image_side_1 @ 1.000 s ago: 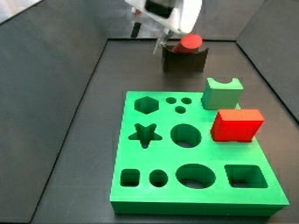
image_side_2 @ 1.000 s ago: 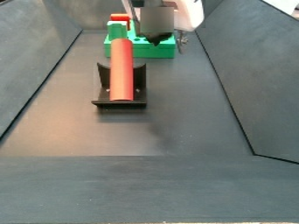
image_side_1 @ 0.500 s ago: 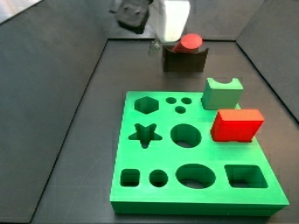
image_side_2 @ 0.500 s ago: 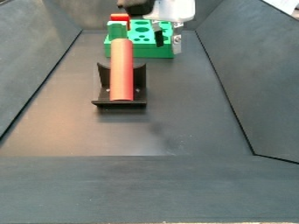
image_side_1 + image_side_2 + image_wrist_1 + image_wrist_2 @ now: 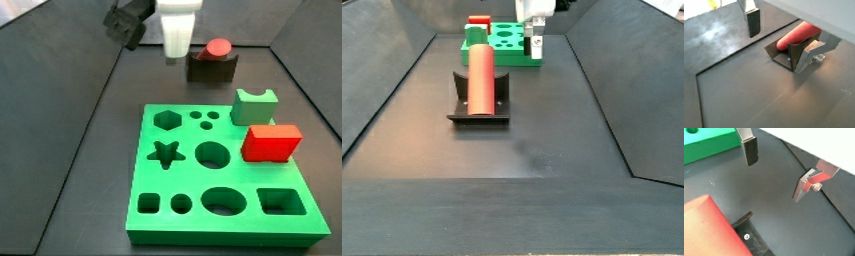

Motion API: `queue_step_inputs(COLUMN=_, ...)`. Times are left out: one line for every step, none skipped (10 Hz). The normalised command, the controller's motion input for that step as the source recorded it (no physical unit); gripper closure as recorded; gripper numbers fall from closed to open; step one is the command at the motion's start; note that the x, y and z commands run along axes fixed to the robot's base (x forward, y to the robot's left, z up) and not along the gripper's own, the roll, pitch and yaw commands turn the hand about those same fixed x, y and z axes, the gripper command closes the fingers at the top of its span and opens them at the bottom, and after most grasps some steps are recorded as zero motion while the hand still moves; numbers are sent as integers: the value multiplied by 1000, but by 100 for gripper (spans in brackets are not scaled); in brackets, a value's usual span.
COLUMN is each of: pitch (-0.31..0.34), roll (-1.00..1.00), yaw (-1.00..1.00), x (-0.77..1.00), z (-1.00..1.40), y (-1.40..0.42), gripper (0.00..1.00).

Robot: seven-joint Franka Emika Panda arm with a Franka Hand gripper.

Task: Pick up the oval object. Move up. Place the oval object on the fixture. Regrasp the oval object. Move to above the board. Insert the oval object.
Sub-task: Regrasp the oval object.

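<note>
Oval object (image 5: 480, 80) lies lengthwise in notch of fixture (image 5: 480, 108), mid floor, nothing touching it. Beyond, board (image 5: 227, 175) carries red cube (image 5: 271, 142) and light green notched block (image 5: 255, 105) along one edge. Gripper (image 5: 779, 36) raised clear of fixture, fingers (image 5: 749, 151) spread apart, empty.

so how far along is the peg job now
Done: the oval object lies in the fixture notch. In hand: nothing; the gripper is open and empty, beside the fixture. Left: regrasp it, move above the board and insert it in the oval hole.
</note>
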Motion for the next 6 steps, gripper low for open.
queue_step_inputs(pitch=67, roll=206, yaw=-411, x=-37, z=-1, y=-1, gripper=0)
queue_step_inputs(pitch=112, roll=136, yaw=-288, x=-36, z=2, y=2, gripper=0)
queue_step_inputs(pitch=115, roll=108, yaw=-239, x=1000, z=6, y=2, gripper=0)
queue_step_inputs(pitch=147, roll=83, yaw=-152, x=1000, z=-5, y=1, gripper=0)
queue_step_inputs(pitch=179, roll=84, yaw=-94, x=1000, z=-26, y=1, gripper=0)
queue_step_inputs(pitch=188, roll=82, yaw=-49, x=1000, z=-19, y=-1, gripper=0)
